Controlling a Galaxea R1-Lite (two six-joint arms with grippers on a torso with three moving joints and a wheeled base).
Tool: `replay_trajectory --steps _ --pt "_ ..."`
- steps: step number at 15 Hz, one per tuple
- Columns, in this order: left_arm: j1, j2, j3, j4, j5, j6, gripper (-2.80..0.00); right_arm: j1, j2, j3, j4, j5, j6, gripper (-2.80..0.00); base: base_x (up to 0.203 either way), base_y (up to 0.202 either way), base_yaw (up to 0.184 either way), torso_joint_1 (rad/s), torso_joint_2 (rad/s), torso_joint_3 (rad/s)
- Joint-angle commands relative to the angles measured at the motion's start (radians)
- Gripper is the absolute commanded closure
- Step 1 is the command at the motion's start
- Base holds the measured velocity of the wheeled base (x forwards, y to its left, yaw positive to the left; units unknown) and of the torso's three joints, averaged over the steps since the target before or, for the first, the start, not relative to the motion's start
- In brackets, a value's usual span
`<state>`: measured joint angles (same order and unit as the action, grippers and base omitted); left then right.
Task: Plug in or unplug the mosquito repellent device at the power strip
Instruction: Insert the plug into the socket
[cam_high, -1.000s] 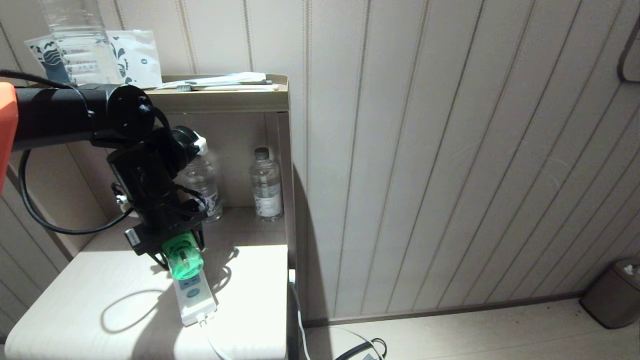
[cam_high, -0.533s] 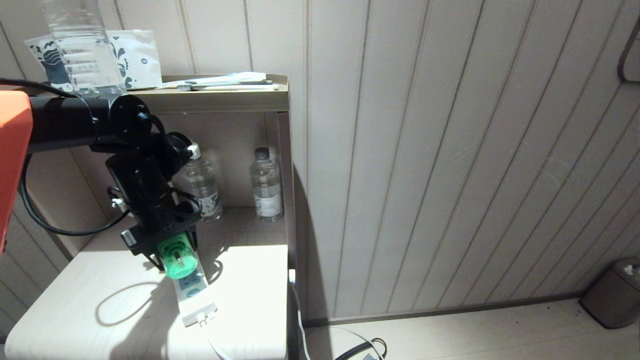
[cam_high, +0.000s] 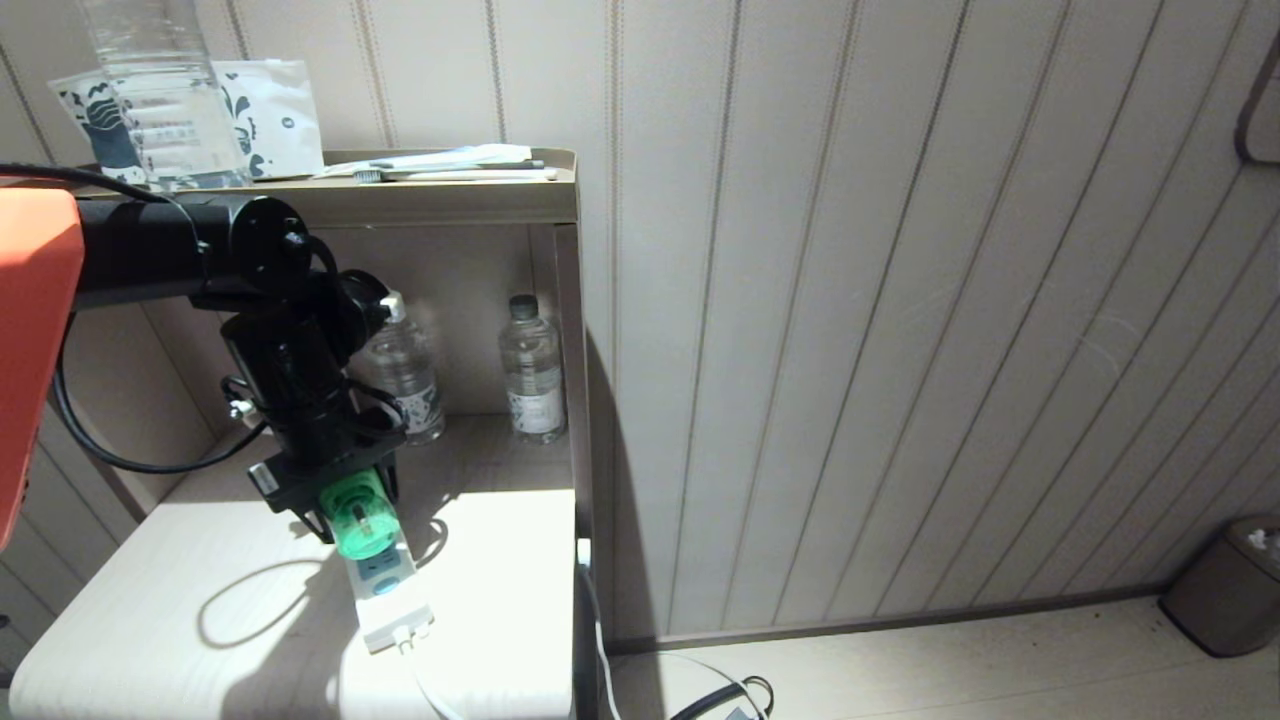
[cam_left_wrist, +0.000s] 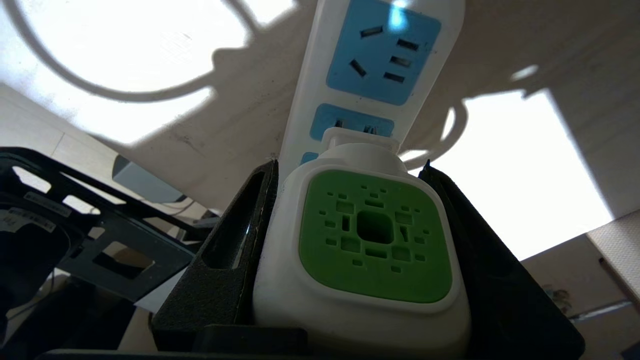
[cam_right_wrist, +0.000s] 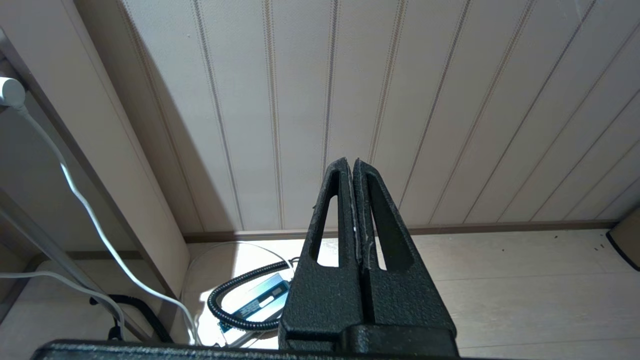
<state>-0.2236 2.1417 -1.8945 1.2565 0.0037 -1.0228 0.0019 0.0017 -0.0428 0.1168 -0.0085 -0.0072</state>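
The left hand (cam_left_wrist: 350, 170) is clamping the small white plug-in mosquito repellent device with the green vented top (cam_left_wrist: 372, 235), holding its prongs at a pale blue socket of the long white power strip (cam_high: 385, 590) on the pale wooden table (cam_high: 150, 620). I am judging that an off-angle push could skid the loose strip or bend the prongs. The right hand (cam_right_wrist: 354, 165) is hanging pressed together over the floor.
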Motion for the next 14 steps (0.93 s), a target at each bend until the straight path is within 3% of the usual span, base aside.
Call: replay_trajectory --steps 1,14 --pt "0.001 -0.005 0.0 0.007 -0.001 -0.008 0.0 0.001 0.001 0.0 0.0 0.001 0.0 0.0 0.0 0.0 0.0 0.0 0.0 0.0" --pt "0.003 0.033 0.002 0.022 -0.021 -0.021 0.0 0.001 0.001 0.0 0.0 -0.001 0.0 0.0 0.0 0.0 0.0 0.0 0.0 0.0"
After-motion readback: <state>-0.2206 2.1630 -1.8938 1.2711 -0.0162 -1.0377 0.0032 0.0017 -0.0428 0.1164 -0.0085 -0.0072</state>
